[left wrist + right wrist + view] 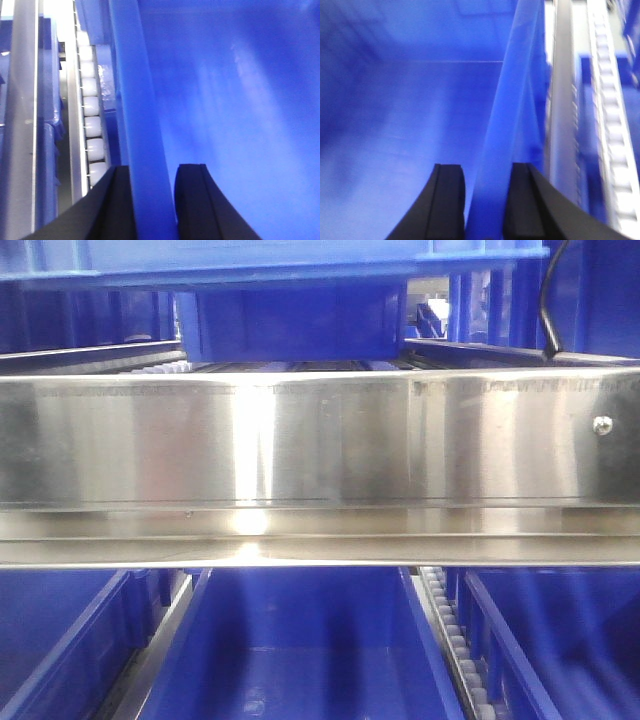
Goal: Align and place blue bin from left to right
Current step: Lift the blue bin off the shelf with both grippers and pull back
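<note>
Grip condition: left gripper [154, 172] is closed on the smooth, thick rim of the blue bin [240, 100], with its black curved fingers [117, 210] pressed against both faces of the wall. The right gripper [484, 172] clamps the opposite rim likewise. The bin cavity lies inboard of both tools. White plastic rollers [93, 125] and a steel rail [22, 125] run outboard of the left tool.
</note>
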Robot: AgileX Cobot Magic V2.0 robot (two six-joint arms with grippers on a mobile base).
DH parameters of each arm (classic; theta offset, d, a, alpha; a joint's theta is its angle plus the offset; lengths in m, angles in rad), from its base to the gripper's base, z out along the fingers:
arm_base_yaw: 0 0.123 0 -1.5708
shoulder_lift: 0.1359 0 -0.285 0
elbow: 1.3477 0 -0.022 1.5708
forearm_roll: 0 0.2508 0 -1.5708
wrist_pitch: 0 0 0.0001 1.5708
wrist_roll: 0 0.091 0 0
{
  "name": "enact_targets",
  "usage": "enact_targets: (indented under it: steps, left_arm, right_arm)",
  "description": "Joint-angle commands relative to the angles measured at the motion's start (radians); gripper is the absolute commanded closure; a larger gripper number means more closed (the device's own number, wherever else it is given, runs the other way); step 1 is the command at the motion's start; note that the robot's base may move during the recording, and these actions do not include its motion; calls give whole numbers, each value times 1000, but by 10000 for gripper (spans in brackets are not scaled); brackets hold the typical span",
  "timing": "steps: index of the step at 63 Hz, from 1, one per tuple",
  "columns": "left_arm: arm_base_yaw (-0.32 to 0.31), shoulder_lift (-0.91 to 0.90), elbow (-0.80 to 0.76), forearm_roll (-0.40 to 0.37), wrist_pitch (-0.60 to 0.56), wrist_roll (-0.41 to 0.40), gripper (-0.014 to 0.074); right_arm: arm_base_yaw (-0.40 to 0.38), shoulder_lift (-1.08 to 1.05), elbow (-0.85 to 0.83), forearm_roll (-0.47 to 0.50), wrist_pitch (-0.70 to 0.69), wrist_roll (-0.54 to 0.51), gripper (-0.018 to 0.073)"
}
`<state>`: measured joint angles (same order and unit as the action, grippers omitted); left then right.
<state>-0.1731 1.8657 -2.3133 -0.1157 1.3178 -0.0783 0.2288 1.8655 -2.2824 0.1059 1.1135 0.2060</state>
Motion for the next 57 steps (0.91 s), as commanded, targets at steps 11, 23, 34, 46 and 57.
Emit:
enact_targets:
  steps: [11, 23, 34, 46, 57]
  left_arm:
    - [-30, -46, -21, -207, -97, -1, 707]
    - [-30, -46, -21, -192, -97, -1, 707]
    - [-30, -48, -23, -192, -97, -1, 707]
    - [-30, -54, -23, -192, -97, -1, 707]
    - [-30, -54, -23, -191, -97, -1, 707]
  right_arm:
    - [31, -25, -21, 145, -129, -31, 713]
    - [31, -25, -21, 145, -117, -31, 713]
    - [31, -25, -21, 145, -100, -31, 713]
    - [31, -25, -21, 142, -98, -31, 713]
    - [31, -25, -21, 142, -98, -31, 713]
